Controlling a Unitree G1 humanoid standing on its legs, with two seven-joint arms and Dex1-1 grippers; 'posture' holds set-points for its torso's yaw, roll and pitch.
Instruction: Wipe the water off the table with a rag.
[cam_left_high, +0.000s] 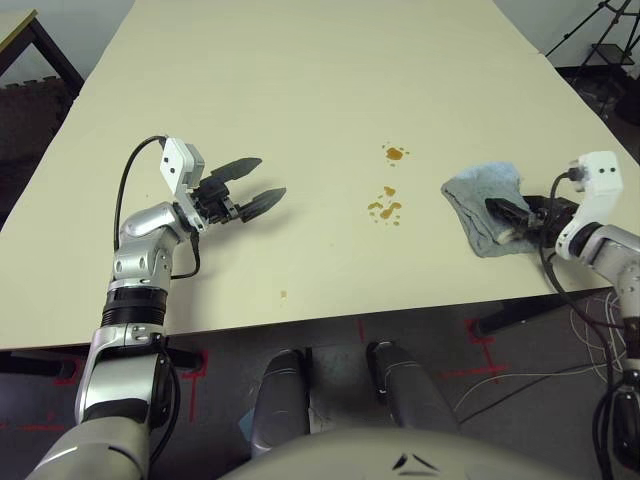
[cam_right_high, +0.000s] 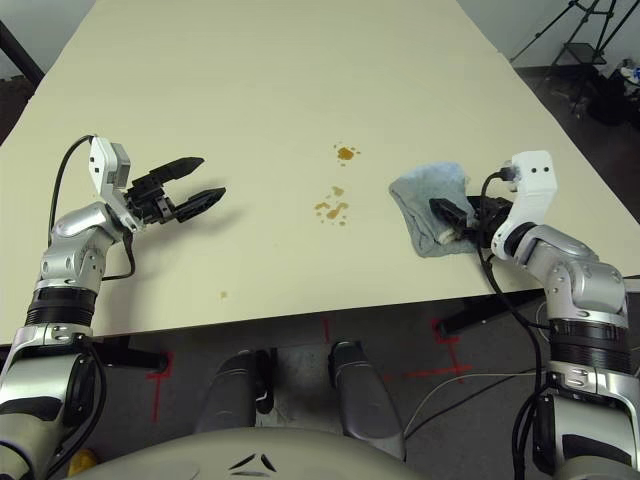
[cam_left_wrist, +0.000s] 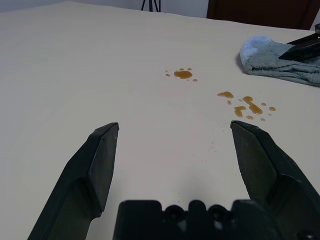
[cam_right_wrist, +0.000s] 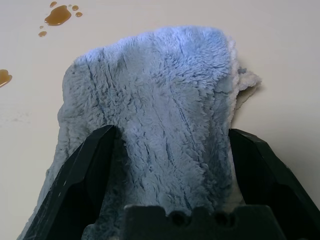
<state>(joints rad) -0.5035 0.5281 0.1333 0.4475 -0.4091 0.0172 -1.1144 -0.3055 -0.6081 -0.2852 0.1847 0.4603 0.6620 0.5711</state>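
Lying on the table (cam_left_high: 300, 60): rag (cam_left_high: 478, 196), bunched up near the right edge, just right of the spill.
Water (cam_left_high: 385, 207): two small clusters of amber-brown drops are seen mid-table, a smaller one (cam_left_high: 394, 153) farther back and a bigger scatter nearer the front, well apart from the left gripper and pretty close to the rag.
Right gripper (cam_left_high: 512, 218): fingers spread wide and laid over the rag's near part, cloth seen between them in the wrist view; nothing is pinched yet, the rag is just straddled.
Left gripper (cam_left_high: 262, 183): jaws held wide open, nothing between them, hovering over bare table on the left side, pointed across toward the spill.
Speck (cam_left_high: 283, 294): one tiny tan dot is spotted near the front edge, away from the drops.
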